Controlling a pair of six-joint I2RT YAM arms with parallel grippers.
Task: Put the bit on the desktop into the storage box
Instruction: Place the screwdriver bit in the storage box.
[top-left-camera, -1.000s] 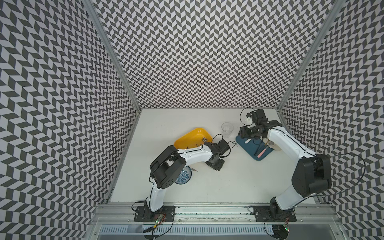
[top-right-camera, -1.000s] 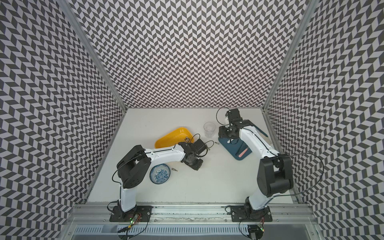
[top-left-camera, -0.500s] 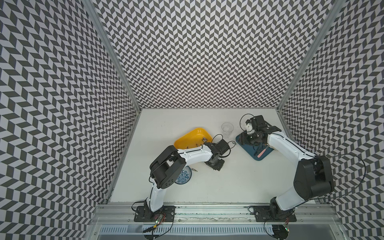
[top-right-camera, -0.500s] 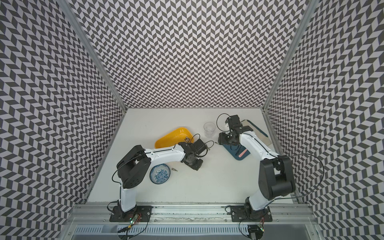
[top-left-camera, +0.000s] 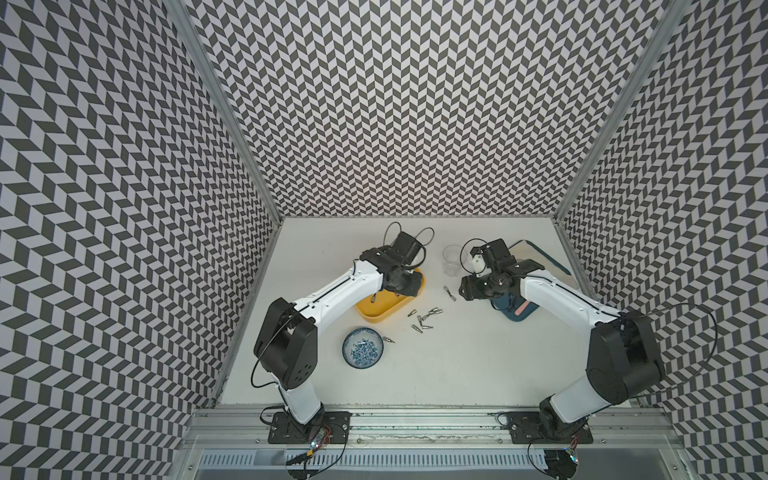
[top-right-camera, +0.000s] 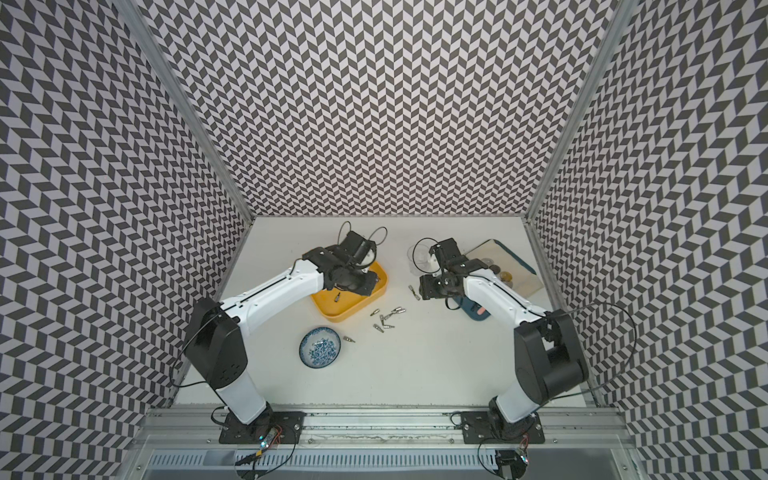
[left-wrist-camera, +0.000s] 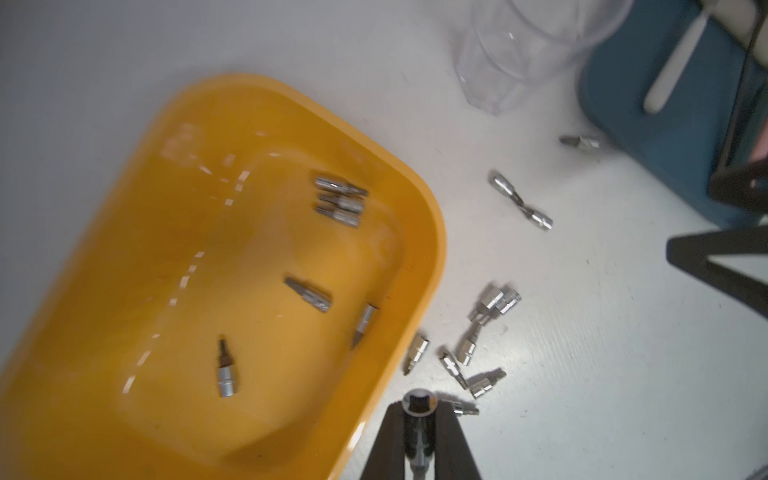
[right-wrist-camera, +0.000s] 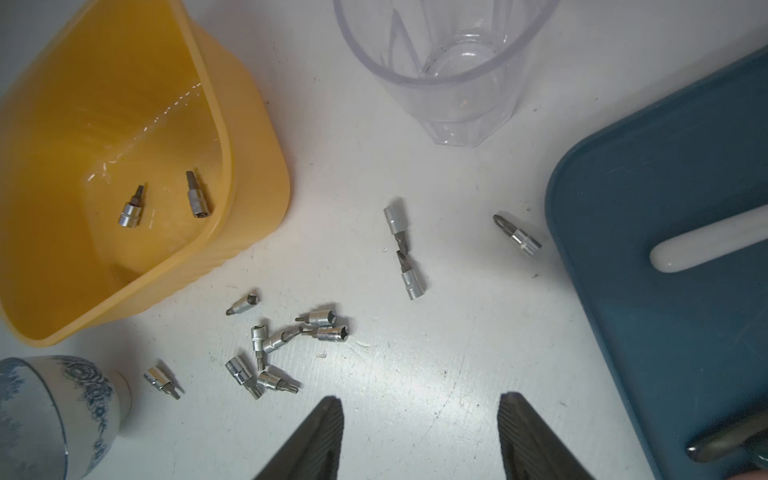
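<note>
The yellow storage box (top-left-camera: 374, 316) (top-right-camera: 336, 316) (left-wrist-camera: 432, 232) (right-wrist-camera: 232, 166) lies on the white desktop (top-left-camera: 457, 365) with several bits (left-wrist-camera: 320, 297) inside. My left gripper (left-wrist-camera: 419, 409) (top-left-camera: 409, 283) (top-right-camera: 365, 284) is shut on a silver bit (left-wrist-camera: 419, 405), raised at the box's rim beside the loose bits. Several bits (top-left-camera: 424, 320) (top-right-camera: 386, 320) (right-wrist-camera: 286, 340) lie clustered on the desktop, with an end-to-end pair (top-left-camera: 449, 292) (right-wrist-camera: 404, 253) further right. My right gripper (right-wrist-camera: 419, 415) (top-left-camera: 467, 289) hangs open and empty near that pair.
A clear cup (top-left-camera: 452, 259) (right-wrist-camera: 449, 62) stands behind the bits. The dark-blue board (right-wrist-camera: 665, 332) (top-left-camera: 517, 318) with a white stick (right-wrist-camera: 706, 241) lies under the right arm. A blue-patterned bowl (top-left-camera: 363, 347) (right-wrist-camera: 50, 411) sits in front of the box, with one bit (top-left-camera: 388, 339) beside it.
My left gripper has shut on a bit and moved from the bit cluster up to the box's end. The right gripper has swung from over the blue board toward the desktop beside it.
</note>
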